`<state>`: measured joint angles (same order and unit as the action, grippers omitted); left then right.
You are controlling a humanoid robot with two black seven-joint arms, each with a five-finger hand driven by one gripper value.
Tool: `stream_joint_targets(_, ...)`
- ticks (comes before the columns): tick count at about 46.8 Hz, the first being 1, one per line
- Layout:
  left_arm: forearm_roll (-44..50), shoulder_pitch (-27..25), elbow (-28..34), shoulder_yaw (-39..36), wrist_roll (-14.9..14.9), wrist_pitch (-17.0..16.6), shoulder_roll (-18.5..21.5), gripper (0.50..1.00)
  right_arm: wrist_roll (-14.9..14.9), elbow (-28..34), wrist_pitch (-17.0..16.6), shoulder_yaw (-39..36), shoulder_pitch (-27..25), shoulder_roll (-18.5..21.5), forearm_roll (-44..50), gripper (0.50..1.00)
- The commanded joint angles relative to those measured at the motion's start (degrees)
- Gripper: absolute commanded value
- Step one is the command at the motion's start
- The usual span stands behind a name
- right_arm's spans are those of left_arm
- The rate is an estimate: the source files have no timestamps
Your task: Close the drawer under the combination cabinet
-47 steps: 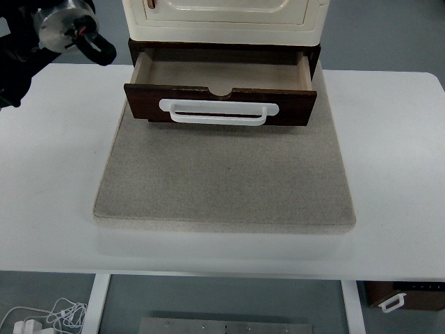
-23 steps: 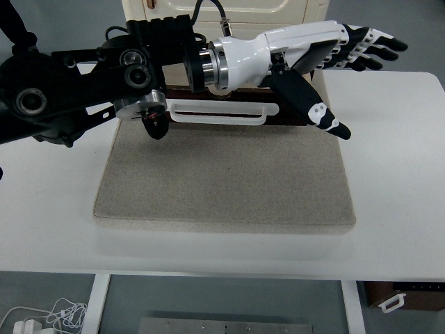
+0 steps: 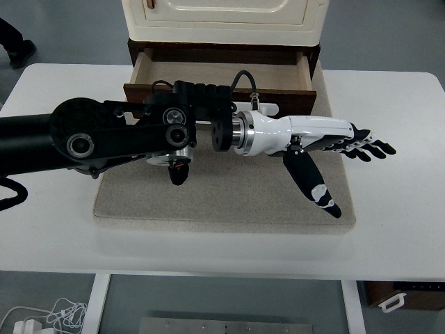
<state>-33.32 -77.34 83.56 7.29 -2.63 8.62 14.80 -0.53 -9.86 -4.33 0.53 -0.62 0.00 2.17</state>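
A cream combination cabinet point(image 3: 224, 15) stands at the back of the table on a dark wood base. Its drawer point(image 3: 221, 69) is pulled out and shows a bare inside. My left arm crosses in front of the drawer's dark front panel point(image 3: 292, 95) and hides most of its white handle point(image 3: 266, 107). My left hand point(image 3: 345, 156) is stretched out flat over the right part of the grey mat point(image 3: 222, 188), fingers spread and thumb pointing down toward the near edge. It holds nothing and sits nearer to me than the drawer front.
The white table point(image 3: 396, 174) carries the mat and cabinet. A dark shoe point(image 3: 15, 43) of a person shows at the top left. Under the table lie a white cable point(image 3: 42, 320) and a small dark drawer part point(image 3: 407, 296) at the bottom right.
My left arm swung in from the upper left, crossed over the drawer, then dropped lower and nearer to me. The drawer has stayed pulled out.
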Motion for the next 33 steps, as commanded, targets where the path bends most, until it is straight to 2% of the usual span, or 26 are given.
stream_joint_targets(1, 0.0, 0.0, -0.1, -0.1, -1.9, 2.4, 0.5, 1.0, 0.0, -0.1, -0.1, 0.0, 0.0, 0.0, 0.0, 0.952)
stream_joint_targets(18, 0.1, -1.9, -0.3, -0.1, -14.9, 11.2, 1.8, 1.0, 0.0, 0.0, -0.1, 0.0, 0.0, 0.0, 0.0, 0.952)
stream_joint_targets(23, 0.2, -2.6, -1.3, 0.0, -18.0, 16.0, 2.5, 1.0, 0.0, 0.0, -0.1, 0.0, 0.0, 0.0, 0.0, 0.952)
stream_joint_targets(27, 0.9, -3.0, -2.2, 0.6, -19.4, 22.1, 3.7, 1.0, 0.0, 0.0, 0.0, 0.0, 0.0, 0.0, 0.0, 0.952)
stream_joint_targets(29, 0.9, -3.1, -2.4, 0.8, -20.1, 24.1, 4.0, 1.0, 0.0, -0.1, -0.1, 0.0, 0.0, 0.0, 0.0, 0.952)
stream_joint_targets(33, 1.0, -3.4, -2.6, 0.8, -22.7, 25.7, 4.4, 1.0, 0.0, 0.0, -0.1, 0.0, 0.0, 0.0, 0.0, 0.952)
